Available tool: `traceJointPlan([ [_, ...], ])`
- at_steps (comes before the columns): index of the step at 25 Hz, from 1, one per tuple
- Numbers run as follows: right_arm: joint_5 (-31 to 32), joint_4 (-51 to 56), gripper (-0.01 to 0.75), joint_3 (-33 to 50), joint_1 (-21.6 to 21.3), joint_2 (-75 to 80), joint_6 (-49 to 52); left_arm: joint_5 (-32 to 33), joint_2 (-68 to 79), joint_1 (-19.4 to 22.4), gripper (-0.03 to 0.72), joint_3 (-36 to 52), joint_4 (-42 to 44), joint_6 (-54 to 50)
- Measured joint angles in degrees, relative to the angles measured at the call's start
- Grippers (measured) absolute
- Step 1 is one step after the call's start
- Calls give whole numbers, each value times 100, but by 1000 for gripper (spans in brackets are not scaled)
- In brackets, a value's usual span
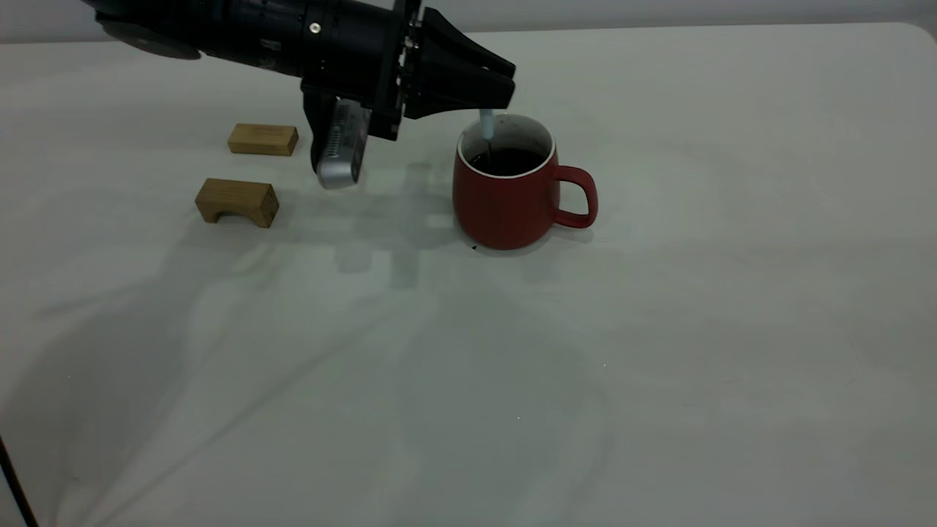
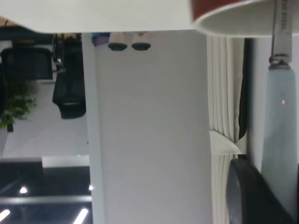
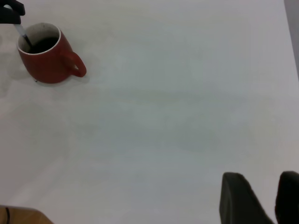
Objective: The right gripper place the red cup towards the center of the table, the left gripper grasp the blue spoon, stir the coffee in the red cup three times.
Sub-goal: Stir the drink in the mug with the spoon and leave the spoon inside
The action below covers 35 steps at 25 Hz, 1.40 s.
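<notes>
The red cup stands upright near the middle of the table, its handle pointing to the right side of the exterior view. Dark coffee fills it. My left gripper hangs just above the cup's left rim, shut on the pale handle of the blue spoon, whose lower end dips into the coffee. In the left wrist view the spoon runs from my finger up to the cup's rim. My right gripper is far from the cup, open over bare table with nothing in it.
Two wooden blocks lie to the left of the cup: a flat block farther back and an arch-shaped block nearer. The silver-grey box on my left arm hangs between the blocks and the cup.
</notes>
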Motion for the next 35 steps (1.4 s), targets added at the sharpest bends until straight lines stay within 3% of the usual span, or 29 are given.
traceJointPlan([
  [8,0,0,236,0,0,0,0,-180,0,-16,164,0,-258,1087],
  [18,0,0,237,0,0,0,0,-183,0,-158,166,0,-241,1074],
  [20,0,0,237,0,0,0,0,-183,0,-158,197,0,-167,1067],
  [27,0,0,237,0,0,0,0,43,-12,-158,429,-18,-56,1220],
  [31,0,0,237,0,0,0,0,96,-181,-158,450,-282,681,1329],
  [35,0,0,237,0,0,0,0,300,-644,-158,451,-742,2112,1329],
])
